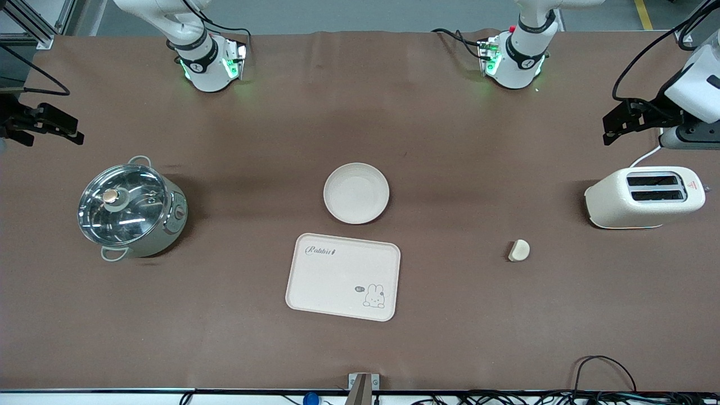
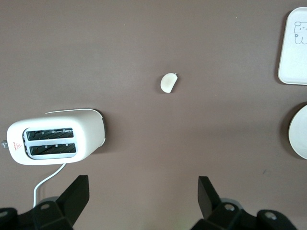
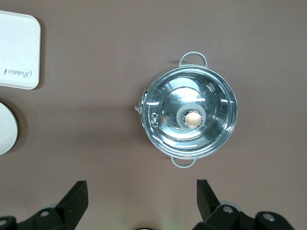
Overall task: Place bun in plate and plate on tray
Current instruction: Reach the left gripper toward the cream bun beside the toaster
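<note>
The bun (image 1: 519,250) lies on the brown table toward the left arm's end, nearer the front camera than the toaster; it also shows in the left wrist view (image 2: 168,82). The round plate (image 1: 356,193) sits empty mid-table, with the rabbit tray (image 1: 343,275) just nearer the front camera, apart from it. My left gripper (image 1: 612,125) hangs open and empty over the table's edge by the toaster, its jaws wide apart in its wrist view (image 2: 143,187). My right gripper (image 1: 70,128) hangs open and empty over the table near the pot, and shows in its wrist view (image 3: 141,190).
A cream toaster (image 1: 644,197) with its cord stands at the left arm's end. A steel pot with a glass lid (image 1: 132,208) stands at the right arm's end. Cables lie along the table edge nearest the front camera.
</note>
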Controlling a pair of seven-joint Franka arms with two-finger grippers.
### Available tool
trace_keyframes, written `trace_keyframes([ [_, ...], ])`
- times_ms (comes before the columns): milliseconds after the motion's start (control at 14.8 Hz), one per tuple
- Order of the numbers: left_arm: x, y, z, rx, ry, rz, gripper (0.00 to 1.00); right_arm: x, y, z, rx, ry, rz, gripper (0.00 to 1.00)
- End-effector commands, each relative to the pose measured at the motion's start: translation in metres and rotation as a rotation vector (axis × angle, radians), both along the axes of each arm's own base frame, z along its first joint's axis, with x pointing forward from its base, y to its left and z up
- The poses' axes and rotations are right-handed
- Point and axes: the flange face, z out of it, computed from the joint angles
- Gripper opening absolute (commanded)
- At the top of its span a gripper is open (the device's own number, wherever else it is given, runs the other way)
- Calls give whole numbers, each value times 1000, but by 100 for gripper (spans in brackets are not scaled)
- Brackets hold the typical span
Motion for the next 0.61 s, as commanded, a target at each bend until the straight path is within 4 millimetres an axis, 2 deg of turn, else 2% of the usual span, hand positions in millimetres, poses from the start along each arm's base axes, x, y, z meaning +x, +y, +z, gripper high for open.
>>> trace_keyframes([
  [0,0,6,3,-8,13,4,100,-10,5,6,14,-18,16,100],
  [135,1,8,4,-7,10,17,100,-9,16,8,14,-24,32,100],
  [270,6,8,-8,7,32,2,100,-8,20,8,13,-27,31,100],
  [405,29,7,-51,22,104,-53,100,-8,26,9,14,-31,42,100],
  [540,55,4,-110,9,135,-79,100,-11,25,10,14,-27,42,100],
])
